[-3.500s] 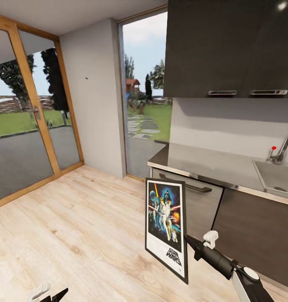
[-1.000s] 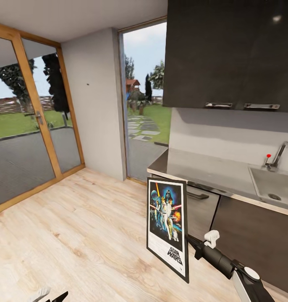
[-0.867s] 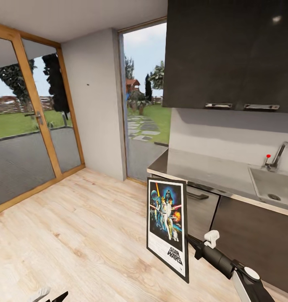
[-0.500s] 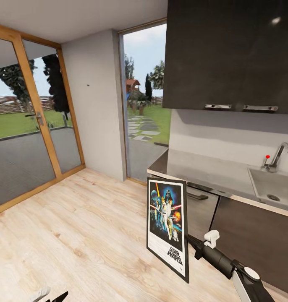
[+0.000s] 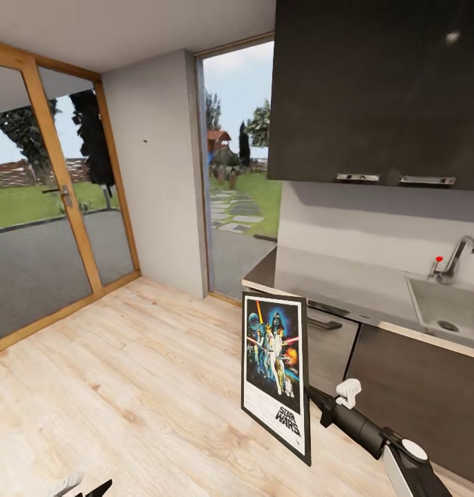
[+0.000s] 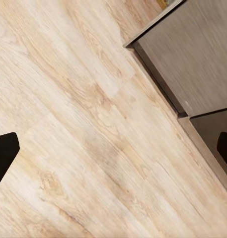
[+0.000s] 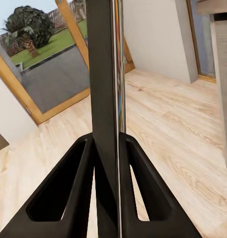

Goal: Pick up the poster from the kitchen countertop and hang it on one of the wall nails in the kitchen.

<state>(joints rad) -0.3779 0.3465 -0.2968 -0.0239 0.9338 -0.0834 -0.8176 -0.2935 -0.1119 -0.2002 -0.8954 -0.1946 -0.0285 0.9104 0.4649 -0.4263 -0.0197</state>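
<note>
The black-framed Star Wars poster (image 5: 275, 369) hangs upright above the wooden floor in front of the cabinets, with my right gripper (image 5: 313, 402) shut on its right edge. In the right wrist view the poster (image 7: 103, 64) stands edge-on, clamped between the two dark fingers (image 7: 76, 183). A tiny dark wall nail (image 5: 145, 141) sits high on the pale grey wall strip between the glass door and the window. The light-grey kitchen countertop (image 5: 334, 279) runs to the right. My left gripper (image 5: 81, 486) is low at the left, open, its fingertips (image 6: 4, 153) wide apart over the floor.
A grey sink (image 5: 444, 310) and a chrome tap (image 5: 461, 254) are set in the countertop. Dark upper cabinets (image 5: 375, 90) hang above, dark cabinet fronts (image 5: 416, 393) below. A wood-framed glass door (image 5: 50, 200) stands left. Pale plank floor (image 5: 126, 373) stretches toward the nail wall.
The whole picture has shifted slightly, the sink and tap drifting left and the counter lower than 3.5 s ago: the camera moved. The poster stays gripped in the same pose.
</note>
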